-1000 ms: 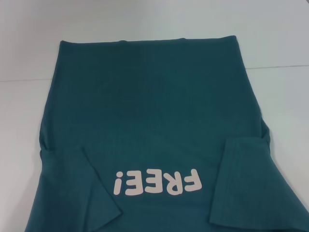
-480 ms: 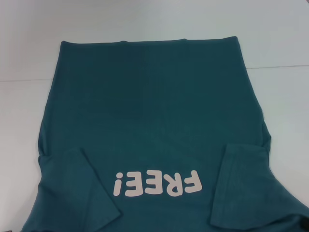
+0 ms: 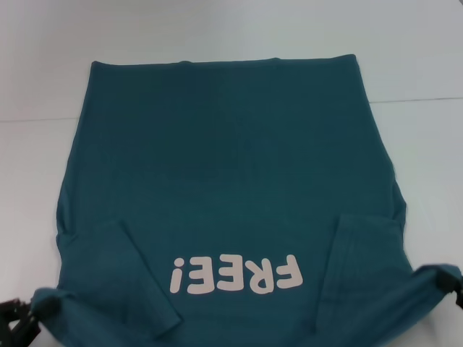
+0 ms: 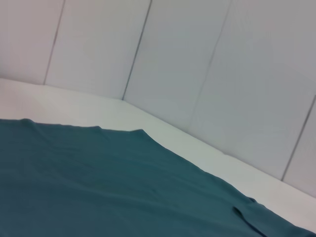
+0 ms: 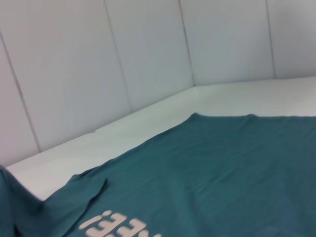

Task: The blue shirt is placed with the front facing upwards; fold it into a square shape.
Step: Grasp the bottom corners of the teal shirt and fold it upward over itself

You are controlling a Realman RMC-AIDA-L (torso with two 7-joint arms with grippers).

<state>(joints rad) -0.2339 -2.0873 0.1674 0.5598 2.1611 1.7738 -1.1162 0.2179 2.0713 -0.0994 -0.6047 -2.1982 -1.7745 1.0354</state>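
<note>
Each gripper, left (image 3: 20, 312) and right (image 3: 457, 285), pinches a bunched near corner of the blue shirt (image 3: 231, 166) on the bench (image 3: 217, 32)

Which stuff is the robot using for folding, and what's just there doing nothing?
For the job:
- shirt
- left gripper, at the shirt's near left corner
- right gripper, at the shirt's near right corner

Just there:
- table
- wall panels

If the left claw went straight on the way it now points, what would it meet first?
Probably the back wall: the left claw, at the near left shoulder of the blue shirt, looks along the cloth toward the back wall; depth is unclear.
</note>
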